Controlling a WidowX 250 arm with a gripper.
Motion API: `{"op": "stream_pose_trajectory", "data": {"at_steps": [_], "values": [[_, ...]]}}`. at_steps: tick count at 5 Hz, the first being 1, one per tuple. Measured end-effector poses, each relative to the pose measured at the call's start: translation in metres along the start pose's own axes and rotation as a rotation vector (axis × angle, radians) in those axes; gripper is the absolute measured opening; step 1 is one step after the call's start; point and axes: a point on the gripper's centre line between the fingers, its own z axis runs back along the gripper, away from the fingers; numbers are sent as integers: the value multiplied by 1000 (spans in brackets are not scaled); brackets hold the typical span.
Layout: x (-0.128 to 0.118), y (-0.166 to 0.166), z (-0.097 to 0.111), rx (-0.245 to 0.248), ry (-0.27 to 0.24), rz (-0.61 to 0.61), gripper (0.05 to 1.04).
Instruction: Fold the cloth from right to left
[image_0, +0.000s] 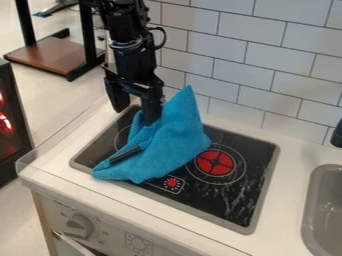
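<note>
Toy-kitchen stovetop (255, 152) | blue cloth (170, 145) bunched over its left part, one corner peaked upright | gripper (135, 104) at cloth's edge, fingers spread | fold looks partly made; peak left to lay flat

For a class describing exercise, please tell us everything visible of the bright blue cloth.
The bright blue cloth, soft and slightly fuzzy-looking, lies creased and bunched on the black, grey-rimmed toy stovetop. A pointed peak rises at its back; its lower left end tapers over the front rim. A thin, dark, stick-like piece lies across that end. The black two-finger gripper is at its upper left, one fingertip seemingly against it.
</note>
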Motion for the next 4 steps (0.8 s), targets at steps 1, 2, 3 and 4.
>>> {"op": "stream_pose_trajectory", "data": {"at_steps": [1,2,3,4], "values": [[-5,-2,-10,-15,34,4,999],[6,0,-18,-29,60,19,999],[18,5,-25,-32,82,42,999],[34,5,-26,-68,70,59,999]]}}
